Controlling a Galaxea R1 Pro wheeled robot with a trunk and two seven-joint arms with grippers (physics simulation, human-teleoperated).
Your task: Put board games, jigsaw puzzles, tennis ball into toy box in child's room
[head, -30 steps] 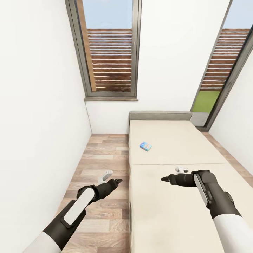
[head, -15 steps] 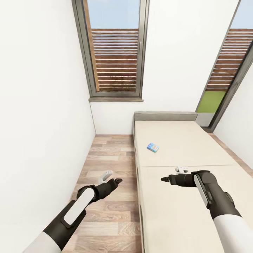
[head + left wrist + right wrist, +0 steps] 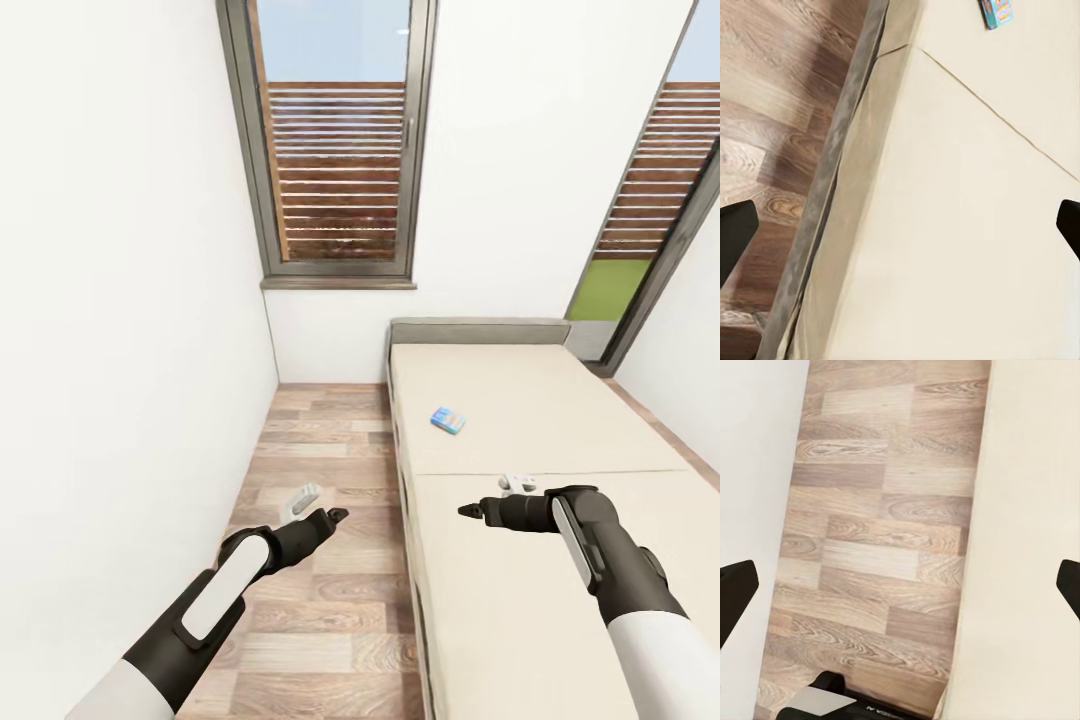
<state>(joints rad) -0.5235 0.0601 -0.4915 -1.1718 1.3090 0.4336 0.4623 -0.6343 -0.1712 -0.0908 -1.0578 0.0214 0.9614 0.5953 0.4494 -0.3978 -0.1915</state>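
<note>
A small blue board game lies flat on the far section of the bed, a beige mattress with a grey headboard. In the left wrist view the board game sits on the mattress beyond the seam between the bed's sections. My left gripper hovers open over the wood floor beside the bed, its fingertips wide apart and holding nothing. My right gripper hangs open over the near mattress section, well short of the game, fingertips also spread wide and holding nothing.
A white wall runs close along the left. A strip of wood-plank floor lies between it and the bed. Two tall grey-framed windows stand in the far wall. My left forearm shows in the right wrist view.
The whole view has shifted: the bed, board game and windows sit further right in the picture, so the camera has moved. Both arms hold the same pose.
</note>
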